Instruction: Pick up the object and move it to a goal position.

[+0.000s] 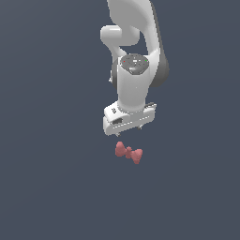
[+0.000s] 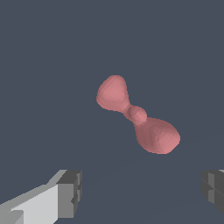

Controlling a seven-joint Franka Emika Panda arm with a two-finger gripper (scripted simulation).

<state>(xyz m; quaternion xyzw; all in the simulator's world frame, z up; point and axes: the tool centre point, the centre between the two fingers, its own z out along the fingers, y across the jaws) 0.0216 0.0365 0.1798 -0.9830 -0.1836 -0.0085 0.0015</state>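
The object point(image 1: 128, 152) is a small matte pinkish-red bow-tie shape, two lobes joined by a narrow waist, lying on the dark grey floor. In the wrist view the object point(image 2: 136, 114) lies diagonally ahead of the fingers. My gripper point(image 1: 129, 131) hangs from the white arm just above the object, pointing down, apart from it. In the wrist view the gripper point(image 2: 142, 190) is open and empty: the two dark pads point(image 2: 70, 192) stand far apart, and the object lies beyond the gap between them.
The white arm point(image 1: 136, 70) rises behind the gripper to the top of the exterior view. A plain dark grey floor point(image 1: 47, 187) surrounds the object on all sides.
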